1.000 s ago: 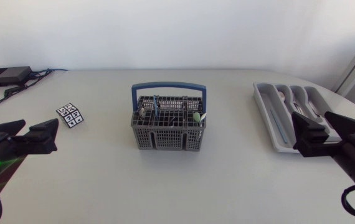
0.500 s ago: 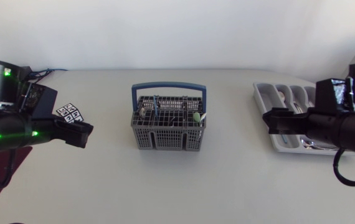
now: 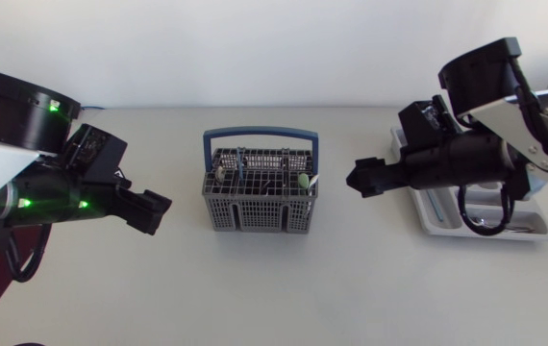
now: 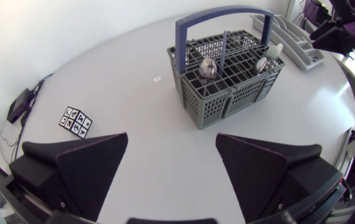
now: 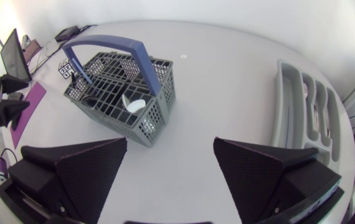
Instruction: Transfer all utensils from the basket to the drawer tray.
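Left gripper (image 3: 157, 213): we've got it spread wide, empty, just short of the basket (image 3: 255, 211).
Right gripper (image 3: 361, 179): ours gapes empty too, between basket and tray (image 5: 281, 106).
Spoons (image 4: 207, 67): upright in basket.

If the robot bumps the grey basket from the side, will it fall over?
Probably not: the basket looks wide and low, so it would likely slide on the smooth table. A push high on its blue handle might tip it. Its mesh walls suggest it is light.

Bright, even light, soft shadows; wrist views bend at edges.
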Tool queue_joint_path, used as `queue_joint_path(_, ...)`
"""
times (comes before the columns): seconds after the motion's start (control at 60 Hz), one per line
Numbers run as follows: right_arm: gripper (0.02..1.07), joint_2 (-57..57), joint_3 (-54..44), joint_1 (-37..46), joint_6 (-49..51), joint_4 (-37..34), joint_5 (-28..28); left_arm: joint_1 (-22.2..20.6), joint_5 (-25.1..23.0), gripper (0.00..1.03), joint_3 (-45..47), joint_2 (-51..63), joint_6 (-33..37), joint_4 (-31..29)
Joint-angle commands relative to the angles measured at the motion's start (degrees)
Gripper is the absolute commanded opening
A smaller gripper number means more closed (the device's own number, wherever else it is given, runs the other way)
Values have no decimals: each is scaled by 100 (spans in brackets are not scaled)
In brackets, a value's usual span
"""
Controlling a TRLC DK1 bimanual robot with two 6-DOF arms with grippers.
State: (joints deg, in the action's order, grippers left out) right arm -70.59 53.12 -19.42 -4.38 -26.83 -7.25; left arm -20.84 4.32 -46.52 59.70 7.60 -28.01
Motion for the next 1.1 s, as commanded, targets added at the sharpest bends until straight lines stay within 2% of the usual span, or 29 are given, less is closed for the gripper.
queue_joint_path(0.0,101,-377,339,-62,-221,-138,-93,-96,-45,99,-173,173,102,85)
queue_joint_path(0.067,97,-649,594,-71,-449,-253,-277,-131,-45,99,-173,244,102,155)
queue_joint_path(0.25,97,-1221,1218,-71,-775,-754,-444,-201,-45,99,-173,288,128,261)
queue_joint_path(0.35,98,-1625,1701,-106,-775,-1360,-453,-210,-36,99,-173,314,128,287)
queue_joint_path(0.417,102,-1906,2079,-211,-748,-1791,-480,-219,-36,99,-164,340,119,331)
queue_joint_path(0.533,102,-2161,2431,-220,-783,-2010,-770,-227,-36,99,-155,367,119,375)
queue_joint_path(0.667,102,-2390,2598,-229,-1047,-1923,-752,-245,-36,99,-129,367,119,410)
queue_joint_path(0.817,102,-2451,2519,-554,-1170,-1676,-462,-254,-36,99,-120,375,119,437)
queue_joint_path(0.967,102,-2460,2589,-827,-2436,-1764,645,-254,-36,99,-76,367,119,481)
queue_joint_path(1.083,102,-2557,2721,-800,-3288,-2098,654,-263,-36,99,-24,375,119,542)
